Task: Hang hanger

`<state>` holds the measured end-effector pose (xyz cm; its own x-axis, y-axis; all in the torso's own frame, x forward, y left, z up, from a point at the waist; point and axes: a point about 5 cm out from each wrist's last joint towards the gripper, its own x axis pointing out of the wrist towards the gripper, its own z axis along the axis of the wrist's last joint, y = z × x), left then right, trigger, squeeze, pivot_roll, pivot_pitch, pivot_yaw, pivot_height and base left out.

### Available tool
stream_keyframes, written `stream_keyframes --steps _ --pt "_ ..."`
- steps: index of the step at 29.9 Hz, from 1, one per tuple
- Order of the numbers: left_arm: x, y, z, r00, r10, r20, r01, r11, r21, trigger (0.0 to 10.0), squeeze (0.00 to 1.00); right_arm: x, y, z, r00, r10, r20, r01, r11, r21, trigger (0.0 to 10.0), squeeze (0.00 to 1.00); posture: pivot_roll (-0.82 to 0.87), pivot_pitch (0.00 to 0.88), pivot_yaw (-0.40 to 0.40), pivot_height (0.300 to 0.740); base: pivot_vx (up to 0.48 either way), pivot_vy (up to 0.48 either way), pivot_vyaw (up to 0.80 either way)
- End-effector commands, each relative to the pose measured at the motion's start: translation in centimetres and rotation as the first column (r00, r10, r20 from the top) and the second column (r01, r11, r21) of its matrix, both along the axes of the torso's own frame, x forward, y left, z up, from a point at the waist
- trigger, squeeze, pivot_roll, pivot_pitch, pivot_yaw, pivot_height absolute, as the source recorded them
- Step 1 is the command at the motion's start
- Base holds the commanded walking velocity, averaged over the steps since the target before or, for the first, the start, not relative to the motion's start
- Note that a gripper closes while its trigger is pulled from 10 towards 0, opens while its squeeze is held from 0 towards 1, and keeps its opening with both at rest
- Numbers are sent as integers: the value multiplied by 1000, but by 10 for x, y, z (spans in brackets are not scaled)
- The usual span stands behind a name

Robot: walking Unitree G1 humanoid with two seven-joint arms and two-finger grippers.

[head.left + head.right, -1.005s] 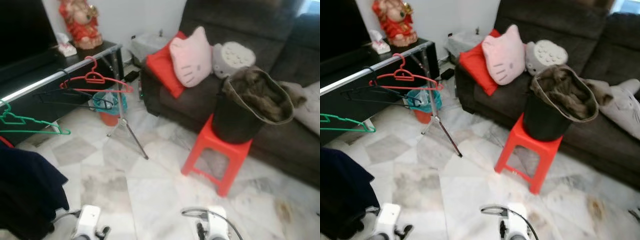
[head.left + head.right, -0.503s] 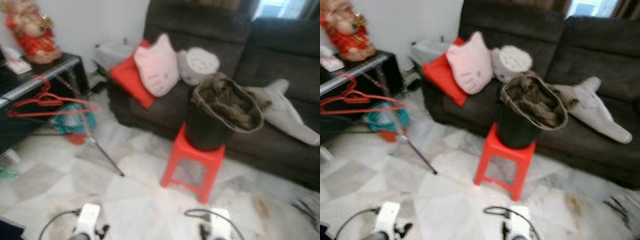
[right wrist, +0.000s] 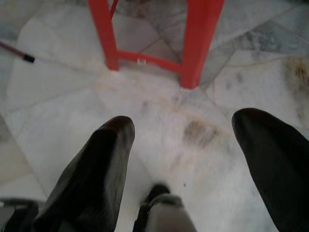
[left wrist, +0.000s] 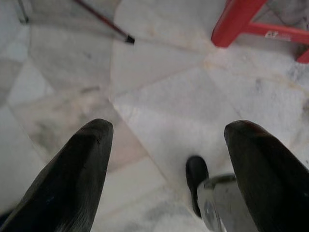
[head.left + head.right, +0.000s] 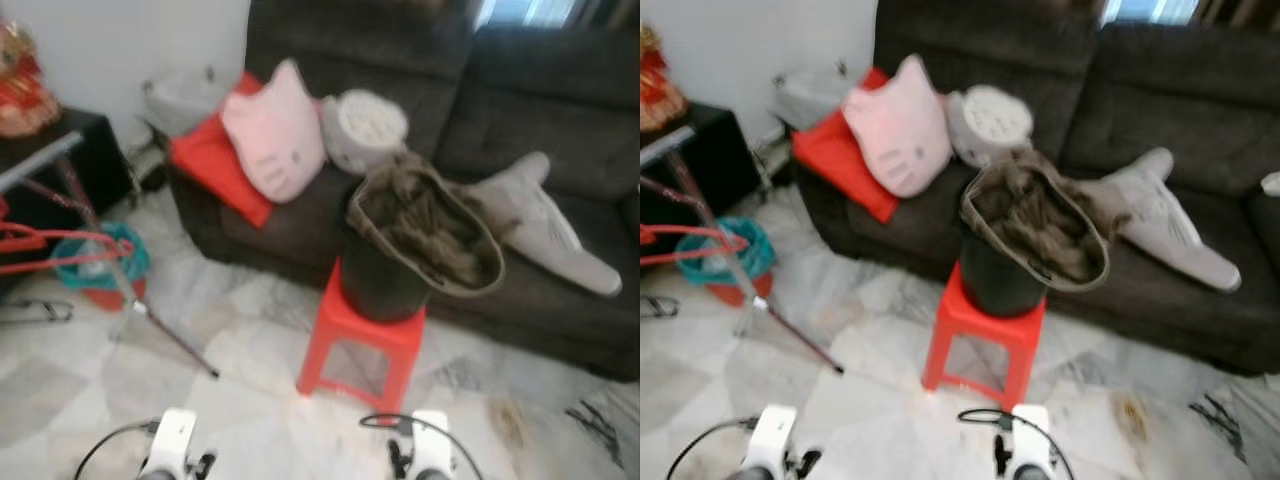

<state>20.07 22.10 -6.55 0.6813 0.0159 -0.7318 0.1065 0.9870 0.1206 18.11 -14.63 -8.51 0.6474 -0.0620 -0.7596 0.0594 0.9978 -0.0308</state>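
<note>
Both arms low over marble floor (image 5: pixel 250 380). Left gripper (image 4: pixel 166 145) jaws apart, empty. Right gripper (image 3: pixel 181 140) jaws apart, empty. Red hanger (image 5: pixel 50 250) hangs at far left, by rack leg (image 5: pixel 165 335). Black laundry bin (image 5: pixel 415 250) on red stool (image 5: pixel 355 345) before sofa (image 5: pixel 560 130).

A bright red plastic stool (image 5: pixel 358 345) is seen on a white and grey marbled tile floor (image 5: pixel 250 350). A pale pink cat-face cushion (image 5: pixel 272 132) is set against a red cushion (image 5: pixel 205 160), on a dark grey sofa (image 5: pixel 520 130). A red hanger (image 5: pixel 45 250) is seen far left.
</note>
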Motion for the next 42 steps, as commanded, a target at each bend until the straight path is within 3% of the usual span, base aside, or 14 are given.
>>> stream_keyframes --steps 1,9,19,21,22,30,36,42 --pt "0 -9 -2 1000 -19 -9 19 1000 -17 10000 0 -5 -10 -2 1000 -19 -16 19 1000 -21 10000 0 100 0 -25 740 352 0 0" --pt "0 -8 -2 1000 -17 -12 17 1000 -8 10000 0 -5 -9 -2 1000 -24 -9 24 1000 -18 10000 0 98 0 -23 740 337 0 0" --pt "-2 -12 -4 1000 -21 -14 20 1000 -19 10000 0 -1 -11 0 999 -35 12 35 999 -26 10000 0 89 0 -24 740 0 0 0" --pt "-1 -12 -4 1000 -21 -13 21 1000 -20 10000 0 2 -24 3 998 -54 41 55 998 -34 10000 0 85 0 -26 740 0 0 0" --pt "-1 -12 -4 1000 -20 -12 20 1000 -21 10000 0 6 -40 8 994 -69 85 73 996 -46 10000 0 85 0 -26 740 0 0 0" --pt "-2 -12 -4 1000 -19 -13 18 1000 -19 10000 0 16 -63 26 959 -45 281 73 993 -91 10000 0 53 0 -33 740 0 0 0" --pt "-3 -13 -4 1000 -18 -11 17 1000 -21 10000 0 10 -73 50 870 8 493 77 985 -153 10000 0 41 0 -39 740 0 0 0" --pt "-1 -13 -4 1000 -21 -8 21 1000 -16 10000 0 7 -62 79 771 83 632 60 978 -202 10000 0 29 0 -38 740 0 0 0"
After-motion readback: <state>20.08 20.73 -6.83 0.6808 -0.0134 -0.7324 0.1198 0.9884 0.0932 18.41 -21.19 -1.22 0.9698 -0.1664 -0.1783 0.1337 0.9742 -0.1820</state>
